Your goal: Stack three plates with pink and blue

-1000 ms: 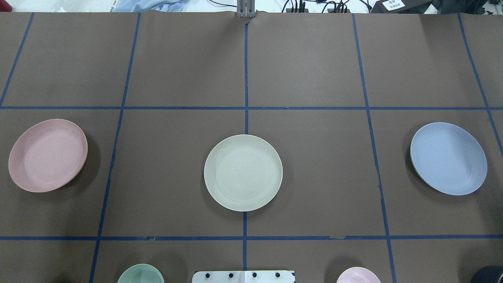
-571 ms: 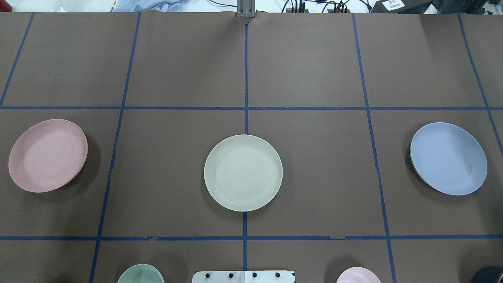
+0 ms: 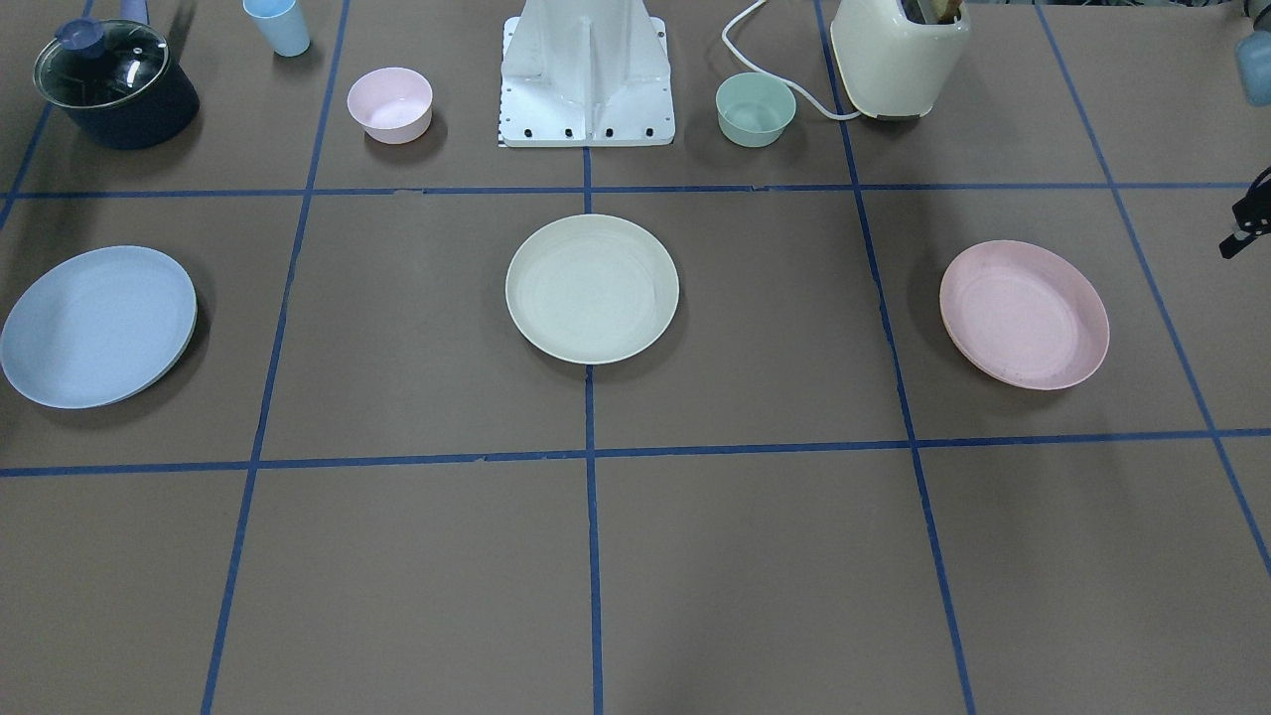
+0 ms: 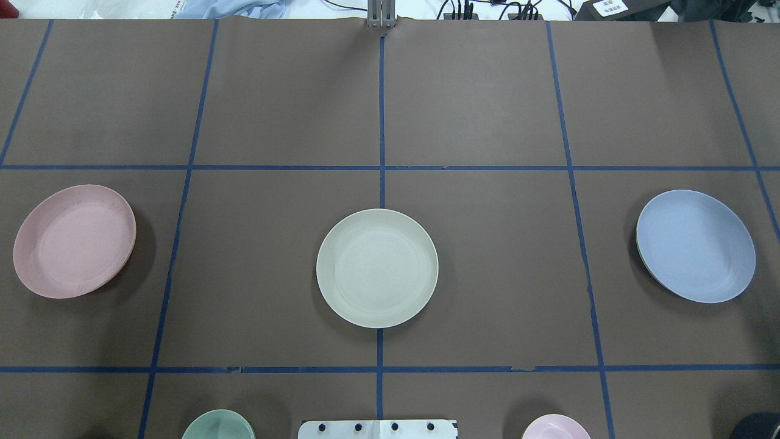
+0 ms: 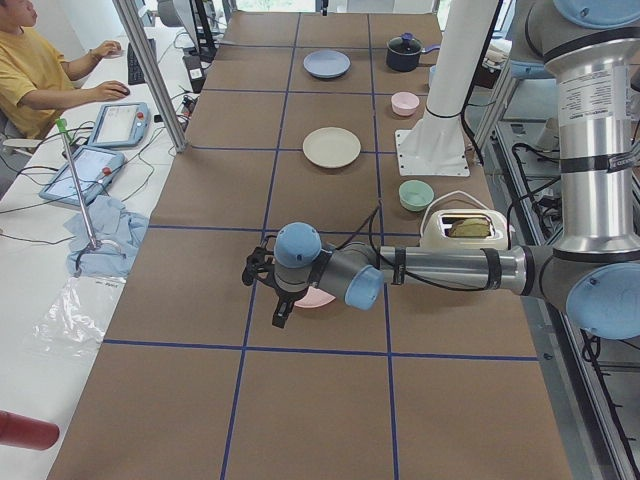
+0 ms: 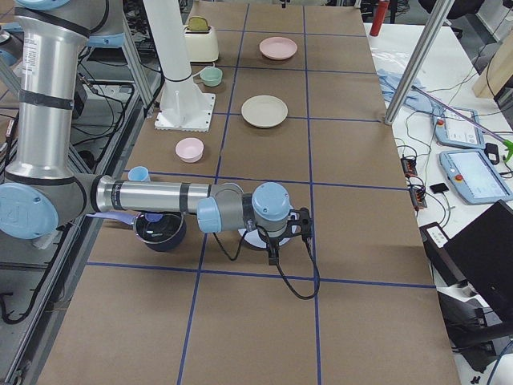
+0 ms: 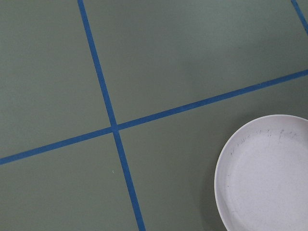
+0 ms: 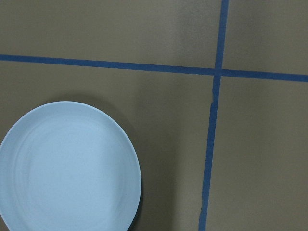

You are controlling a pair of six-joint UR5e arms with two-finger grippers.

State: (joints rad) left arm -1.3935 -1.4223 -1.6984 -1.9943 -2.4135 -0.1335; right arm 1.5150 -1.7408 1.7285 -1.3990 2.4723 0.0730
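Note:
Three plates lie apart in a row on the brown table. The pale pink plate (image 4: pixel 74 241) is at the left, the cream-white plate (image 4: pixel 376 268) in the middle and the light blue plate (image 4: pixel 695 246) at the right. My left gripper (image 5: pixel 278 312) hovers beside the pink plate (image 5: pixel 318 298), which fills the lower right corner of the left wrist view (image 7: pixel 269 175). My right gripper (image 6: pixel 272 250) hovers by the blue plate, which shows at the lower left of the right wrist view (image 8: pixel 67 168). I cannot tell whether either gripper is open or shut. Both hold nothing that I can see.
Near the robot base (image 3: pixel 586 74) stand a small pink bowl (image 3: pixel 389 104), a small green bowl (image 3: pixel 756 109), a cream toaster (image 3: pixel 899 55), a dark lidded pot (image 3: pixel 116 84) and a light blue cup (image 3: pixel 278 25). Blue tape lines divide the table into squares.

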